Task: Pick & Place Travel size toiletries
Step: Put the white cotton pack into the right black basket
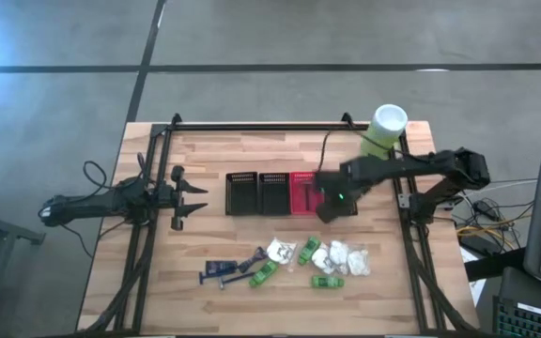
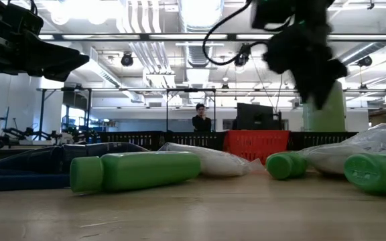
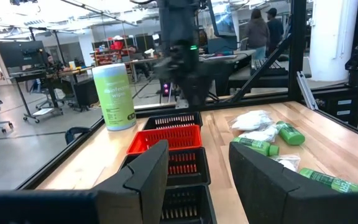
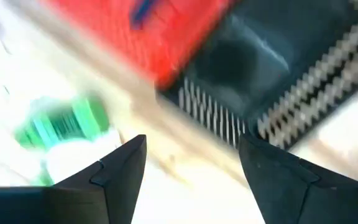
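The toiletries lie in a loose cluster on the near half of the table: green little bottles (image 1: 327, 281) (image 2: 136, 171), white crinkly packets (image 1: 346, 255) (image 2: 206, 159) and dark blue razor sticks (image 1: 222, 270) (image 2: 32, 167). My right gripper (image 1: 330, 207) (image 4: 191, 149) hangs open and empty above the near right corner of the red basket (image 1: 303, 193), fingers pointing down. In its wrist view a green bottle (image 4: 61, 124) and a white packet (image 4: 73, 158) lie below it, and a blurred blue item (image 4: 145, 9) shows in the red basket. My left gripper (image 1: 198, 198) (image 3: 197, 152) waits open at the table's left.
Two black mesh baskets (image 1: 259, 193) stand in a row left of the red one, mid-table. A large pale-green canister with a white lid (image 1: 383, 131) (image 3: 114, 93) stands at the far right corner. A black frame (image 1: 252, 125) rims the table. People stand in the room beyond.
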